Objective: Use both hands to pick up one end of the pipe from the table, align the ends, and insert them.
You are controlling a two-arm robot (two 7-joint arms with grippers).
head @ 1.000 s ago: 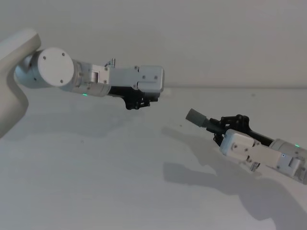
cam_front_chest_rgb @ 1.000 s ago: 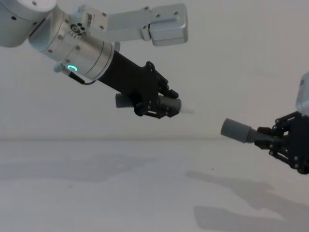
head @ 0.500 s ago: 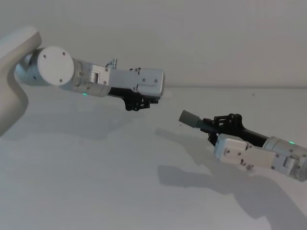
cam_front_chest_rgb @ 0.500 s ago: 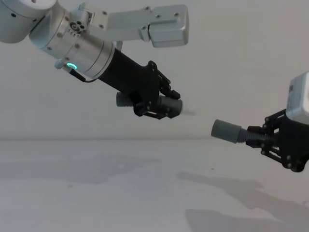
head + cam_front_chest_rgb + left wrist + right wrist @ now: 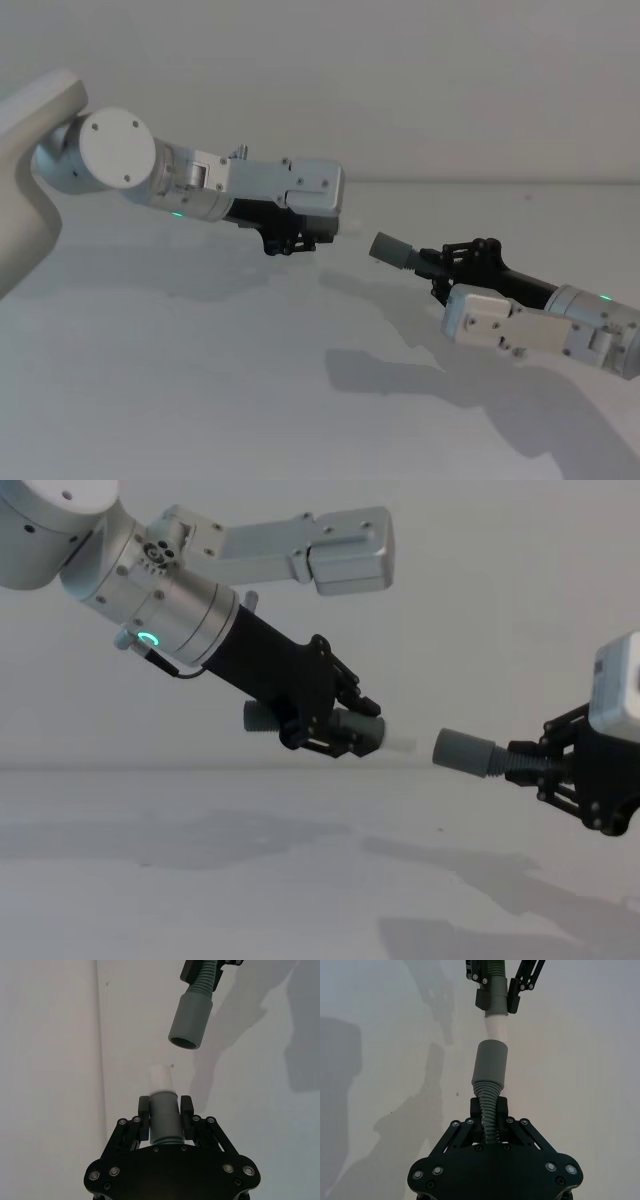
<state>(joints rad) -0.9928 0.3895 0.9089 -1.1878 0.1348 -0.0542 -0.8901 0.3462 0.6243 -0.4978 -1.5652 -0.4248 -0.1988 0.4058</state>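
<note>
Above the white table (image 5: 200, 880), the left gripper (image 5: 345, 735) pinches the short grey pipe piece (image 5: 163, 1120) by its collar, its pale spigot end (image 5: 159, 1078) pointing at the other arm; the right gripper (image 5: 489, 1110) clamps the corrugated hose (image 5: 489, 1120) just behind its smooth cuff (image 5: 463, 751). The two ends face each other in mid-air, close but apart, nearly in line.

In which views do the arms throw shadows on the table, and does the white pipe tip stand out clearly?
Head view: soft grey shadows lie on the table below both arms. Left wrist view: the white tip nearly blends into the table. Chest view: the tip is faint against the pale wall.
</note>
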